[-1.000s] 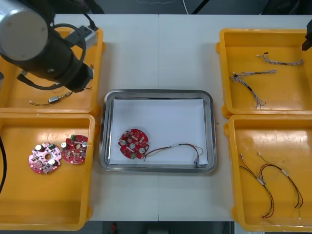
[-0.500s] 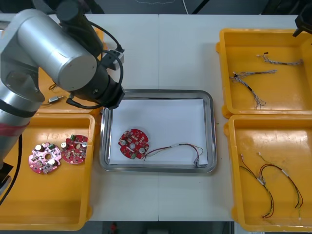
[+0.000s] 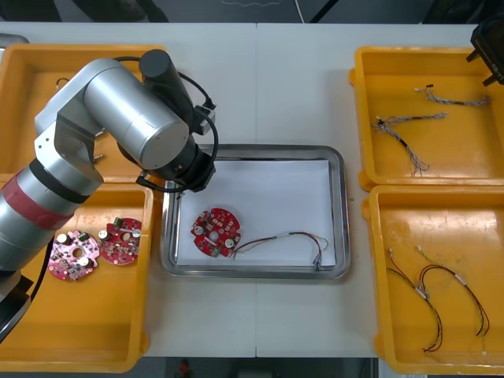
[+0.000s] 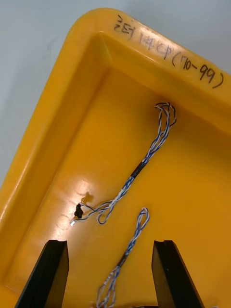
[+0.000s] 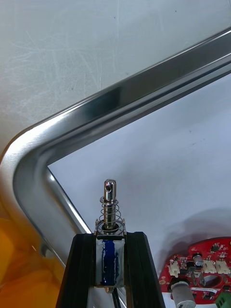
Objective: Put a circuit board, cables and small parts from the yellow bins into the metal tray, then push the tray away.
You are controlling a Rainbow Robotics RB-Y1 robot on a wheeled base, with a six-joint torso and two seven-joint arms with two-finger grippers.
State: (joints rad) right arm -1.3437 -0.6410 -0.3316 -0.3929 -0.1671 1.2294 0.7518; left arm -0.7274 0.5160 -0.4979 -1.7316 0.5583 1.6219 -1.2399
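My left gripper [image 5: 109, 237] is shut on a small metal part [image 5: 110, 211], a blue-bodied piece with a spring and pin sticking out past the fingertips. It hangs over the white inside of the metal tray [image 5: 120, 103], just within the tray's back left corner. In the front view the left arm [image 3: 150, 126] covers that corner of the tray [image 3: 340, 213]. A round red circuit board [image 3: 215, 232] and a thin cable [image 3: 287, 239] lie in the tray. My right gripper [image 4: 110, 269] is open above twisted blue and white cables [image 4: 144, 163] in the back right yellow bin [image 3: 370, 94].
Two more circuit boards [image 3: 72, 256] lie in the front left bin [image 3: 79, 346]. The front right bin [image 3: 386, 315] holds black and red cables [image 3: 433, 303]. The back right bin has several twisted cables [image 3: 409, 126]. Bare table runs between the bins behind and in front of the tray.
The left arm has swung from over the back left bin to the tray's back left corner. The right gripper has shifted slightly at the back right.
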